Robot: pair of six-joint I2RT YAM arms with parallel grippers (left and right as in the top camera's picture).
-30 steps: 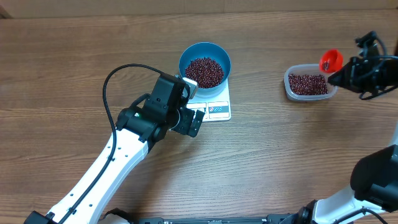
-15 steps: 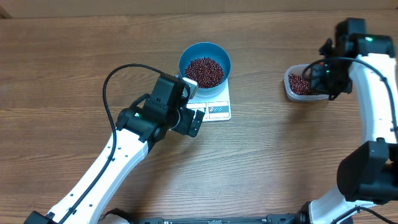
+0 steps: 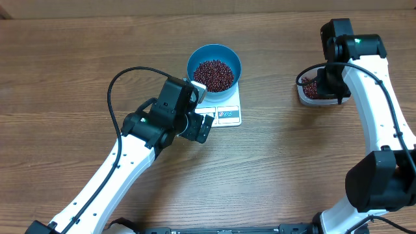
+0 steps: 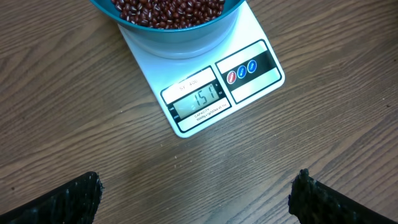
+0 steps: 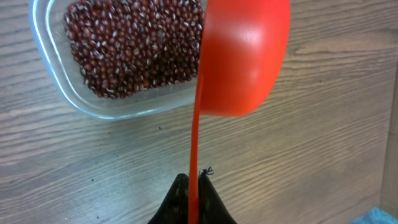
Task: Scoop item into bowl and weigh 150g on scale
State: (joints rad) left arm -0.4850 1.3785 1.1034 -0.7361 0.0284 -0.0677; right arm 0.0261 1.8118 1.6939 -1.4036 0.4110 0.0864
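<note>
Now: left pincer [image 4: 196,208] released, jaws wide, hovering low over table [image 4: 74,124], just short of scale [image 4: 249,84]. Display [image 4: 199,99] shows 151. Bowl [image 4: 186,43] sits on scale, beans [image 4: 165,9] heaped inside. Right pincer [image 5: 194,202] clenched on scoop [image 5: 242,56] handle. Scoop rolled on edge above tub [image 5: 115,111] rim, contents hidden. More beans in tub.

Judgement: scooping likely done, weigh check in hand, reading a hair over target.

Next: accept, or lift out few beans. Park scoop gently, no bump to scale.

Overhead looks down; wrist views close over scale [image 4: 200,79], tub [image 5: 118,107].
</note>
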